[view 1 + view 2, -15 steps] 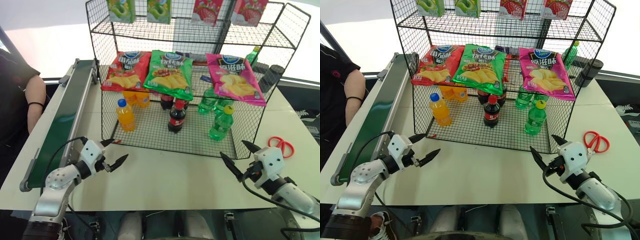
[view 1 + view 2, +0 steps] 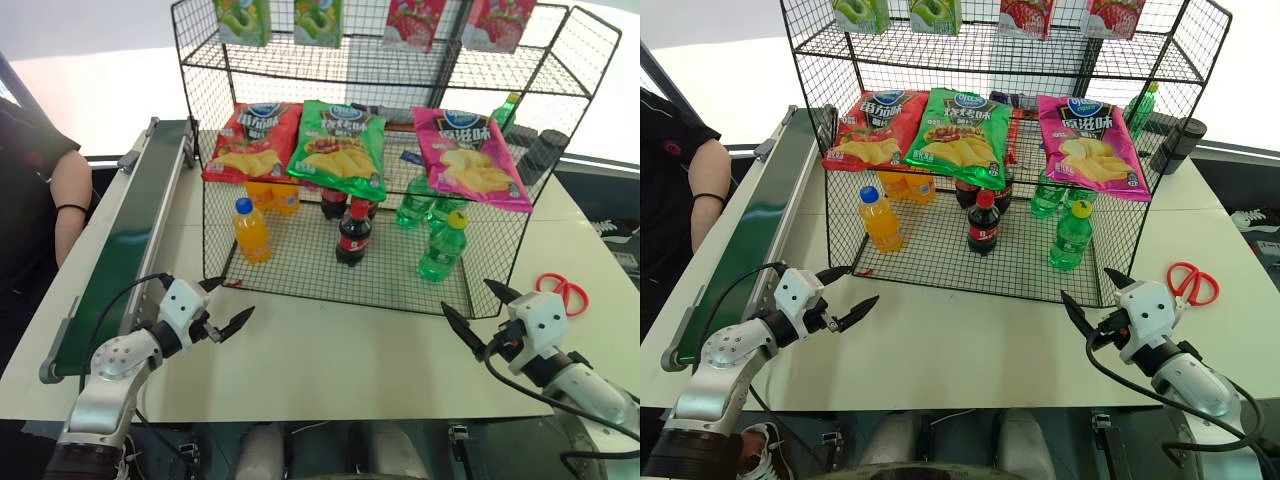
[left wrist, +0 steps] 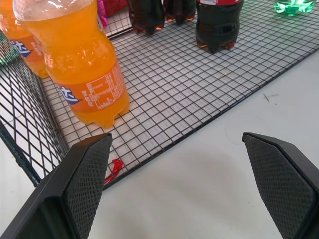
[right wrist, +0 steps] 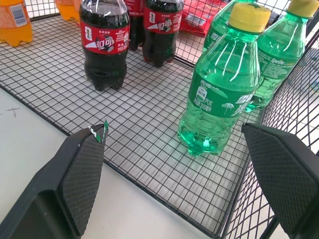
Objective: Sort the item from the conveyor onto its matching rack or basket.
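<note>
I see the table (image 2: 330,350) spread wide under my arms, pale and mostly bare at the near edge. On it stands the rack (image 2: 380,70), a tall black wire unit whose lowest tier is a wide, low-walled basket (image 2: 300,270). Along the table's left side runs the conveyor (image 2: 125,250), its dark green belt bare along the stretch I can see. A person (image 2: 40,190) in black stands beyond the belt on the left.

Three chip bags lean on the rack's middle tier: red (image 2: 250,140), green (image 2: 340,148) and pink (image 2: 468,158). Snack packs hang along the top.

In the basket, orange bottles (image 2: 250,230) stand at the left, cola bottles (image 2: 352,232) in the middle, green ones at the right. A green bottle with a yellow cap stands upright at the front right of the basket, just in front of another green bottle (image 4: 279,50).

My left claw (image 2: 226,304) hangs over the table just outside the basket's front left corner, fingers spread wide, holding nothing. My right claw (image 2: 478,318) hangs near the front right corner, fingers also wide apart and empty.

Red scissors (image 2: 562,291) lie on the table right of the rack.
</note>
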